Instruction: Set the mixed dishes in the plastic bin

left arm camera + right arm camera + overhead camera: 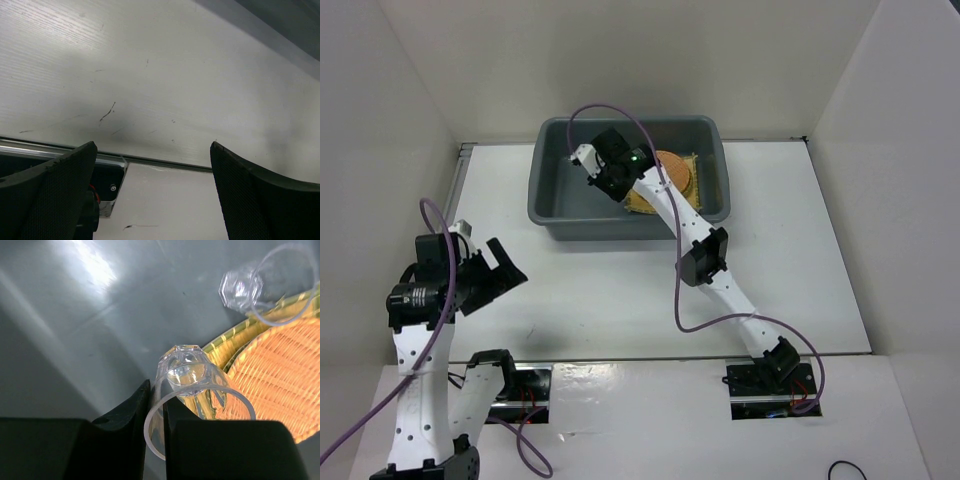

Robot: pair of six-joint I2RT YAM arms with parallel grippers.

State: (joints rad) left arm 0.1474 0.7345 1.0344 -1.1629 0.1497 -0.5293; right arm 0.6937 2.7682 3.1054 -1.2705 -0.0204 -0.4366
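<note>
The dark grey plastic bin (548, 208) stands at the back middle of the table. Inside it lie a round orange-brown woven disc (677, 170) on a yellow slatted mat (638, 204); both show in the right wrist view, the disc (280, 375) over the mat (225, 347). My right gripper (592, 165) is inside the bin, shut (156, 392) on the rim of a clear glass (187, 372) held above the mat's edge. A second clear glass (250, 287) stands upright in the bin. My left gripper (510, 262) is open and empty (152, 146) over the table's left side.
White walls enclose the table on three sides. The bin's grey floor (100, 315) is bare to the left of the mat. A metal rail and the left arm's base plate (107, 182) lie at the table's near edge. Purple cables loop off both arms.
</note>
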